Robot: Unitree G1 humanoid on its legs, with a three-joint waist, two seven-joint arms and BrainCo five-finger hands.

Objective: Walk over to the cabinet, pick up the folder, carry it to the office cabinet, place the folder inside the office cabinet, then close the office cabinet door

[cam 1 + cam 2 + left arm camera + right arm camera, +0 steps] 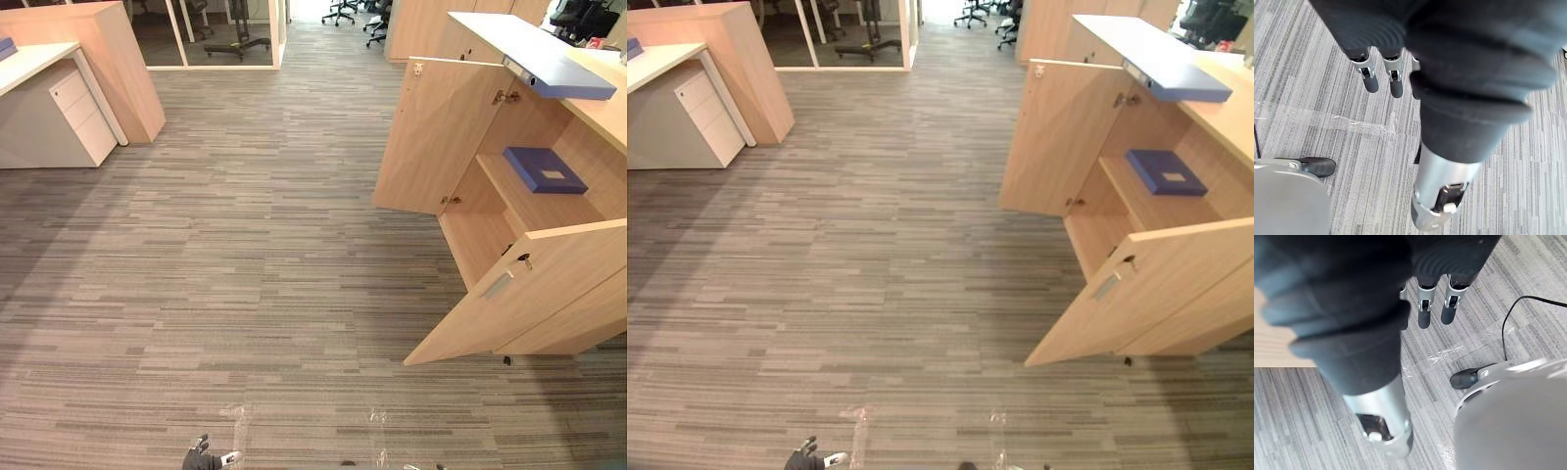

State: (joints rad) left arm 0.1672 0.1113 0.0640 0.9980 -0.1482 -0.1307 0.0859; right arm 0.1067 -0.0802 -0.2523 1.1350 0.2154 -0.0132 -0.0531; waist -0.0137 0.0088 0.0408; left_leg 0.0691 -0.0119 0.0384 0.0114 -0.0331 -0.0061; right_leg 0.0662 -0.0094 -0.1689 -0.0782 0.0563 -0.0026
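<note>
Left wrist view showed your left hand (1393, 81) hanging over the carpet (255, 245) with its fingers straight and apart, holding nothing. The right hand (1425, 308) hung the same way, fingers loose and empty. The blue folder (545, 168) lay flat on the shelf inside the office cabinet (602, 113), well ahead of the right hand and off to its outer side, far out of reach of either hand. Both cabinet doors stood wide open: the near door (519, 294) swung out towards the right hand, and the far door (436, 137) was beyond it. A longer bluish binder (549, 59) rested on the cabinet top, above the shelf and further from the hands. Judging from the folder on the shelf and two empty hands, placing looked done and closing was the step left. You would need to walk closer, bring the right hand to the outer face of the near door, by its handle (497, 285), and push with flat fingers until it met the frame, then do the same for the far one.
</note>
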